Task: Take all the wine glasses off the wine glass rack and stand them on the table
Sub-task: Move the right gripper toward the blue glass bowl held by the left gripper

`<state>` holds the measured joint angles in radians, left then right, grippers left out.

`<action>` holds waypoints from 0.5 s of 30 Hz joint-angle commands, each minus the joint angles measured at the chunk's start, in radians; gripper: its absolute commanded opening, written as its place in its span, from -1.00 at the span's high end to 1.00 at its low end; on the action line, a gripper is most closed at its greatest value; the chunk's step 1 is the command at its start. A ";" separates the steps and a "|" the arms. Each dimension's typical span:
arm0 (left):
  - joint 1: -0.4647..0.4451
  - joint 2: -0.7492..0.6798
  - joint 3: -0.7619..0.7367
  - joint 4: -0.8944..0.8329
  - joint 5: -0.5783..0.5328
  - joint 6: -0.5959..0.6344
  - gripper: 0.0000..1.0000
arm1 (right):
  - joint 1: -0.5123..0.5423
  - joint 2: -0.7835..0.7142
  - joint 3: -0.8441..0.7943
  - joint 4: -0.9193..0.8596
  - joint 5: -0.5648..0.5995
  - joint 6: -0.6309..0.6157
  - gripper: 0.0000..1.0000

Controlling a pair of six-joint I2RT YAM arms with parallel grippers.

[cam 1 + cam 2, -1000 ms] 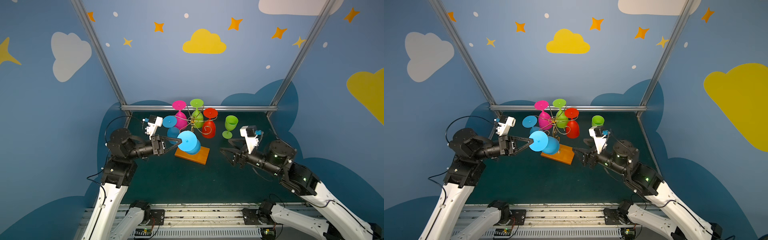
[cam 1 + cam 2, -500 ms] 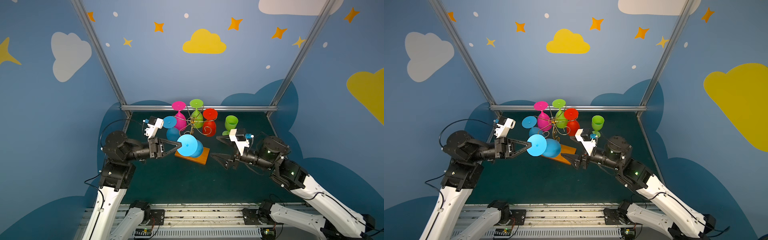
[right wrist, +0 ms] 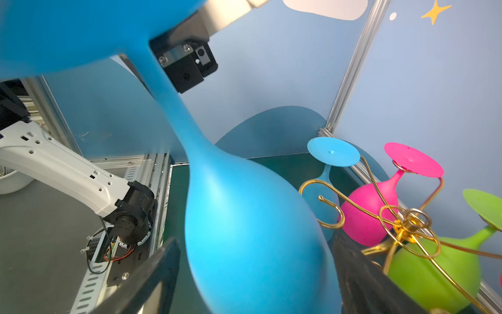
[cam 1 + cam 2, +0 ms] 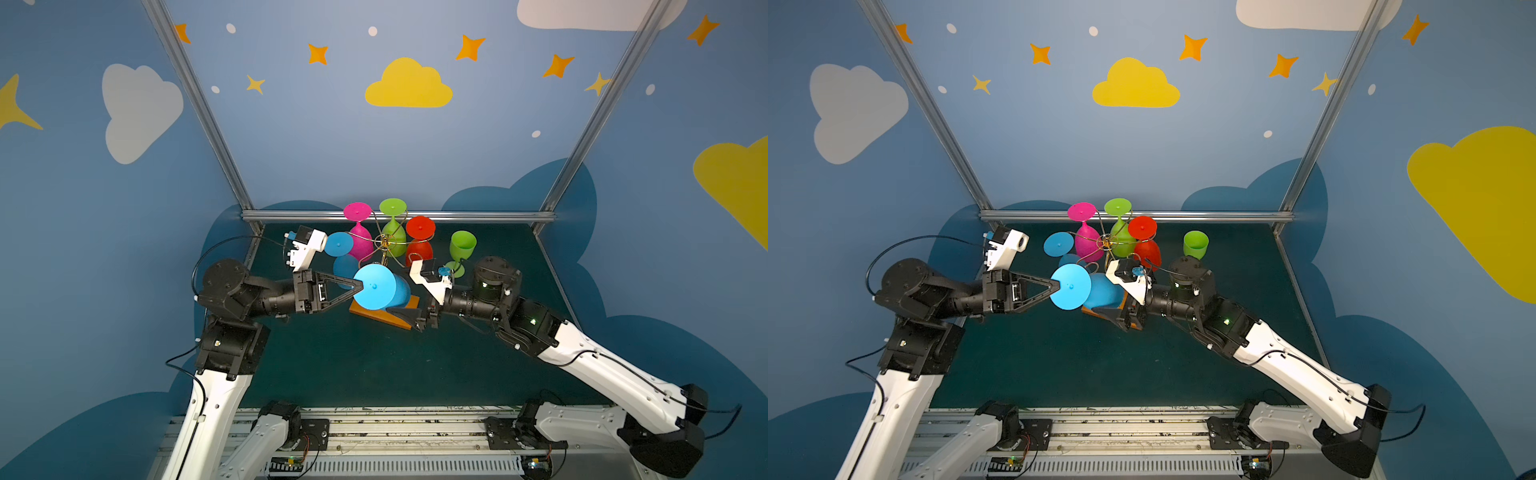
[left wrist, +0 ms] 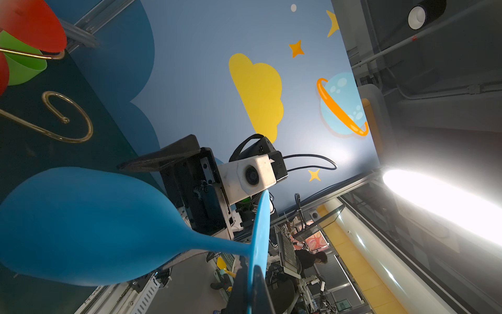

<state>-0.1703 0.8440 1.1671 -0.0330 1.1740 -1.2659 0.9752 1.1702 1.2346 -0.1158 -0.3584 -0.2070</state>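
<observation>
While the left pincer (image 4: pixel 360 286) clamps one blue glass (image 4: pixel 380 291), the right pincer (image 3: pixel 255 240) gapes around it (four others (image 4: pixel 360 245) (image 4: pixel 395 243) (image 4: pixel 419 251) (image 4: pixel 338 244) hang).

Wine glass rack (image 4: pixel 384 245) mid-table (image 4: pixel 374 365), one wine glass (image 4: pixel 376 286) held foot up before it.
Left gripper (image 4: pixel 358 286) sits at the glass's foot, on its left; right gripper (image 3: pixel 255 282) flanks its bowl from the right; a standing glass (image 4: pixel 461 249) lies right of the rack.

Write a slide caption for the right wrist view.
Open right gripper straddles the bowl of the blue glass; pink glass and green glass hang on the rack beside.
</observation>
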 commanded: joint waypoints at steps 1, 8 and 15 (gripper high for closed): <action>0.005 0.003 0.026 0.055 0.015 -0.016 0.93 | 0.011 0.031 0.043 0.042 -0.032 -0.013 -0.74; 0.003 0.013 0.037 0.139 0.005 -0.077 0.93 | 0.024 0.082 0.048 0.065 -0.027 0.009 -0.74; 0.003 0.018 0.037 0.191 -0.005 -0.113 0.93 | 0.028 0.087 0.042 0.074 -0.009 0.036 -0.67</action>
<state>-0.1699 0.8642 1.1816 0.0620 1.1767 -1.3628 0.9928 1.2579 1.2602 -0.0483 -0.3679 -0.1974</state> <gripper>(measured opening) 0.048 0.847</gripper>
